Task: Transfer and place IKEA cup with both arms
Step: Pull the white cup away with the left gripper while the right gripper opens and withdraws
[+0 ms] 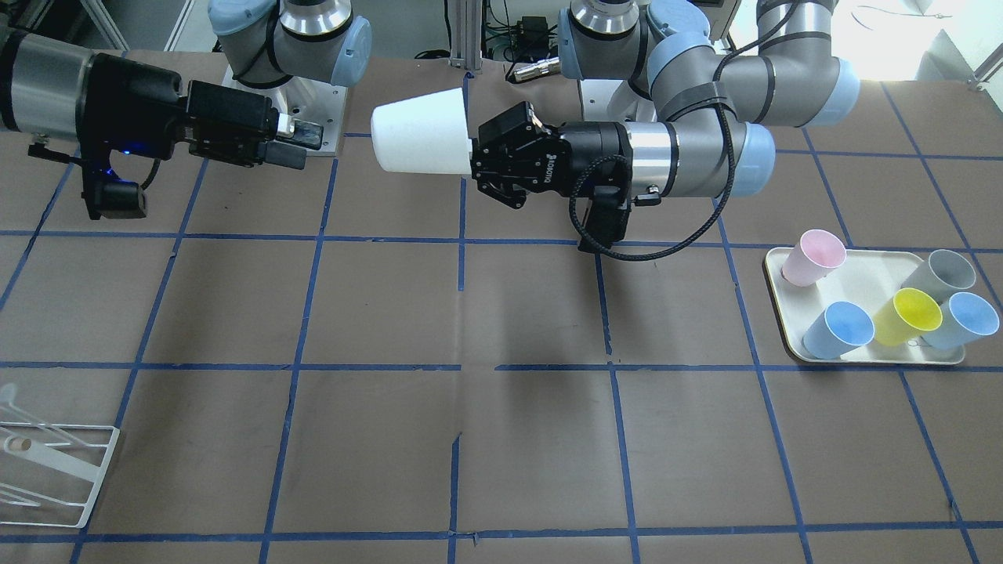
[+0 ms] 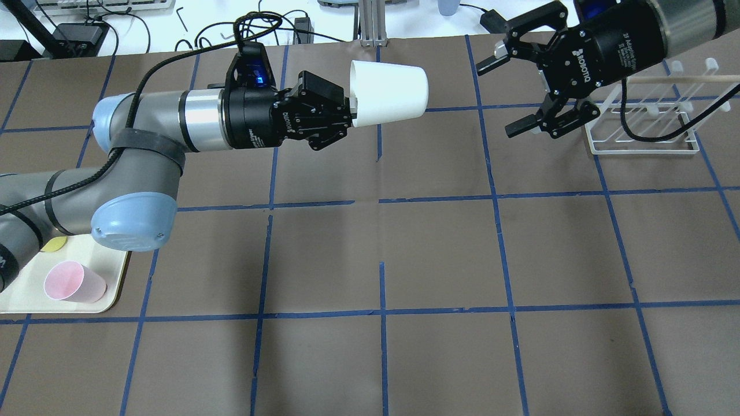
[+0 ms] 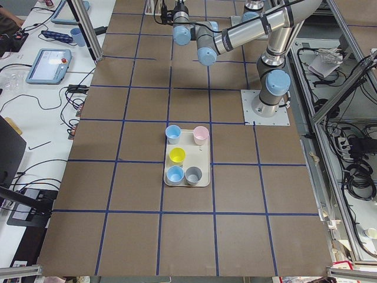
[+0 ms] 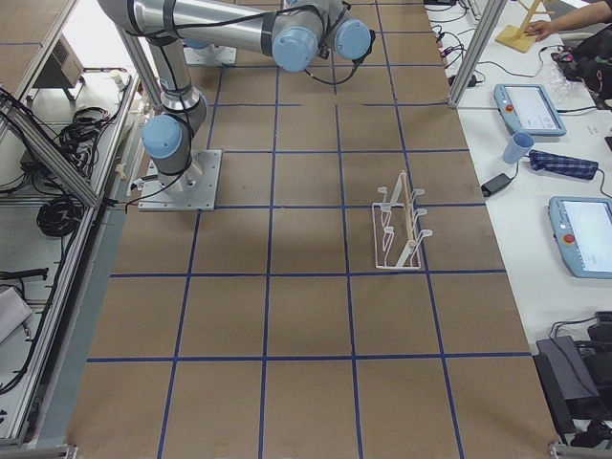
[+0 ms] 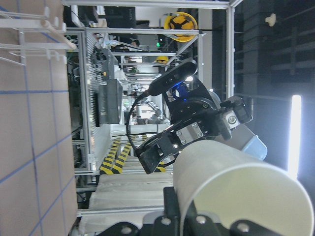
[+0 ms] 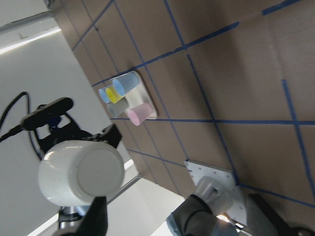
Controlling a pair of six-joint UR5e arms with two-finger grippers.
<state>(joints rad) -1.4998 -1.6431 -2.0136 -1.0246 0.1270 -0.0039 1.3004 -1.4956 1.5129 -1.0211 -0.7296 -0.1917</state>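
The left gripper (image 2: 350, 114) is clamped on the rim of the IKEA cup (image 2: 393, 92). It holds the cup sideways in the air, base pointing right, about midway between the tabletop's left and right edges. The right gripper (image 2: 502, 95) faces the cup from a little right of the table's middle, spread wide and empty.

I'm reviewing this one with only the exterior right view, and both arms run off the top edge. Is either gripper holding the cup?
Observer: Yes. The left gripper is shut on the rim of the IKEA cup, holding it sideways in the air.
Operator: And the right gripper?
Observer: The right gripper is open, apart from the cup, facing its base.
Operator: Other cups anywhere?
Observer: A tray holds a pink cup, a grey cup, a yellow cup and two blue cups.
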